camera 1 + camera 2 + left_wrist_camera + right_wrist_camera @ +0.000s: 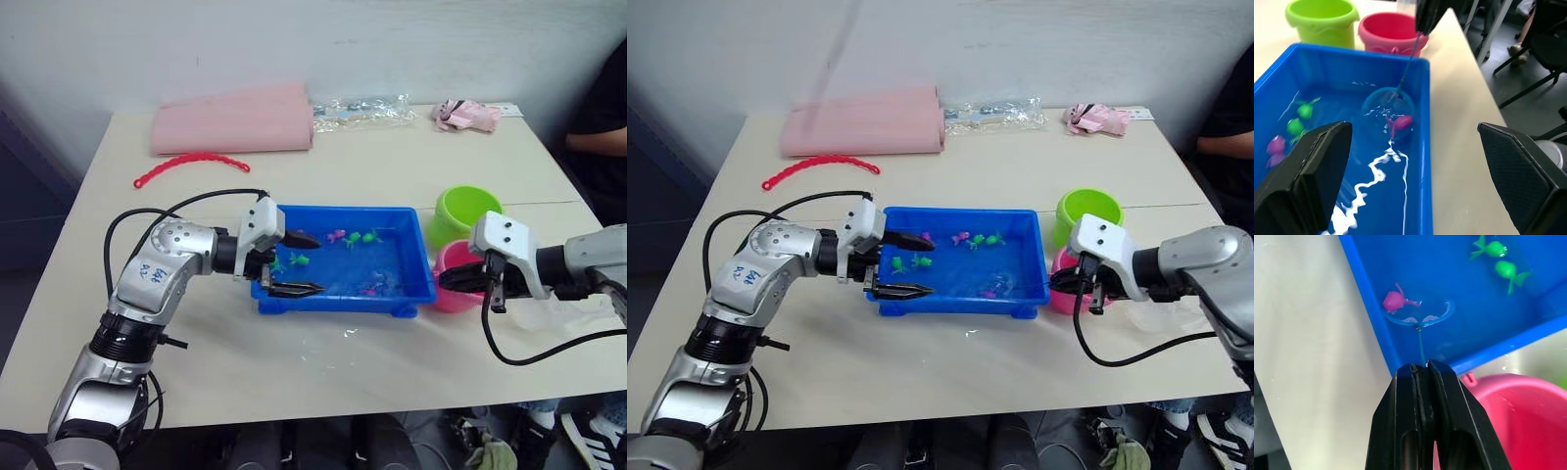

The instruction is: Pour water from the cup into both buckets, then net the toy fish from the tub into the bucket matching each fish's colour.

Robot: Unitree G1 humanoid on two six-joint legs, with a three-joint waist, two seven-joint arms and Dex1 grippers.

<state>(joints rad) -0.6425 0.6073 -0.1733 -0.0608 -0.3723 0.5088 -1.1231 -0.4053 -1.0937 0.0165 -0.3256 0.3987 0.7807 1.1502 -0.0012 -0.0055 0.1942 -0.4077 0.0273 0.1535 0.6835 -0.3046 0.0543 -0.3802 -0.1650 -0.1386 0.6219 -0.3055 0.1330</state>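
Observation:
The blue tub (pixel 343 303) holds water and several toy fish, green (pixel 298 259) and pink (pixel 336 235). My left gripper (pixel 315 262) is open, its fingers above the near side of the tub's left end. From the right, my right gripper (pixel 1421 369) is shut on the net's thin handle. The net's blue hoop (pixel 1420 319) lies in the water, touching a pink fish (pixel 1393 300). The pink bucket (pixel 453 289) stands just under that gripper, with the green bucket (pixel 465 211) behind it. A clear cup (pixel 1161 315) shows faintly beneath my right forearm.
Across the back of the table lie a folded pink cloth (pixel 233 122), a red beaded strip (pixel 191 164), a clear plastic bag (pixel 364 110) and a small pink bundle (pixel 465 115). A person's arm (pixel 598 142) rests at the far right edge.

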